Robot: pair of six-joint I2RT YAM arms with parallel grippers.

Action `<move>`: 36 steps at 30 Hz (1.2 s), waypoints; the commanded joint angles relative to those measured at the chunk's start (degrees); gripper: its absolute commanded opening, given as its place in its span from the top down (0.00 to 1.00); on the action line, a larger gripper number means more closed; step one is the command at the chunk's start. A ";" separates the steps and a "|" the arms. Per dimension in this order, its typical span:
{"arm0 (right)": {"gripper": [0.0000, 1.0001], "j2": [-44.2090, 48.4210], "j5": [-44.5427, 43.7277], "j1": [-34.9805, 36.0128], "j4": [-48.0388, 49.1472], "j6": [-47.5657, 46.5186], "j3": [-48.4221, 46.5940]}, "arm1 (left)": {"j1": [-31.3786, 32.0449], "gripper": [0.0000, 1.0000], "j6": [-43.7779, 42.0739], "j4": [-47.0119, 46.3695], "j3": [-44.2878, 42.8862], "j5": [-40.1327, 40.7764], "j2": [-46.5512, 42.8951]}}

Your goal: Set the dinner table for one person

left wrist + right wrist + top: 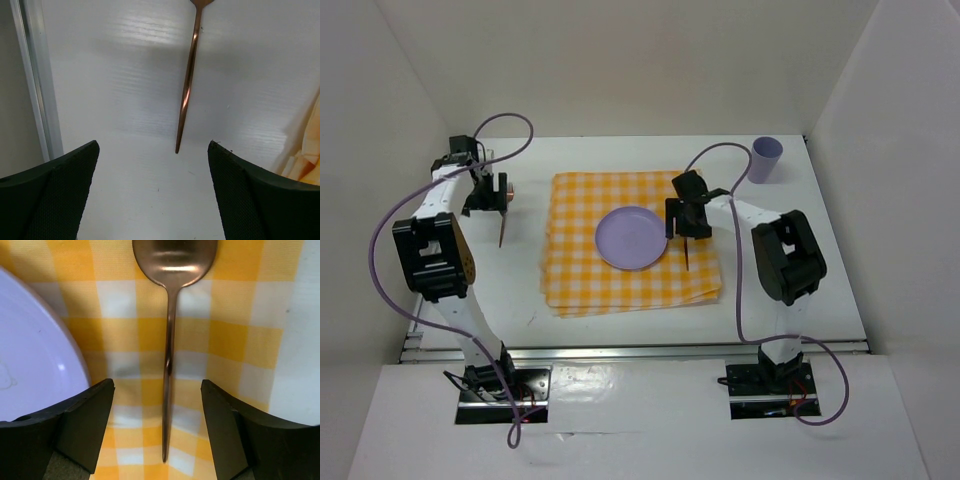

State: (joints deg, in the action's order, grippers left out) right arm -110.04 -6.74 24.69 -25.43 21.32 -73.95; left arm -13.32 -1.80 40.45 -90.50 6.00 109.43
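White walls box in the plain white worktop (640, 332), which lies flat, its longer side running left to right. On its middle a yellow-checked cloth (580, 262) carries a lilac plate (633, 238). Right of the plate a copper spoon (170, 365) lies handle nearward below the right gripper (157, 382), fingers apart. Near the left edge a copper utensil (187, 85) lies near-to-far below the left gripper (152, 145), also spread. A lilac cup (766, 158) stands at the far right corner.

Copper utensil (188, 85): head off-frame.
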 commanded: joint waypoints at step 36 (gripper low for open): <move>0.20 19.86 -7.93 -0.34 -5.69 -2.16 -8.84 | 1.72 1.00 3.28 11.40 -14.53 -11.97 20.49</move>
State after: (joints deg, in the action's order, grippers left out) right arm -94.65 -12.25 24.58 -31.35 19.81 -83.33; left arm -11.16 -2.63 46.68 -107.42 -0.82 130.74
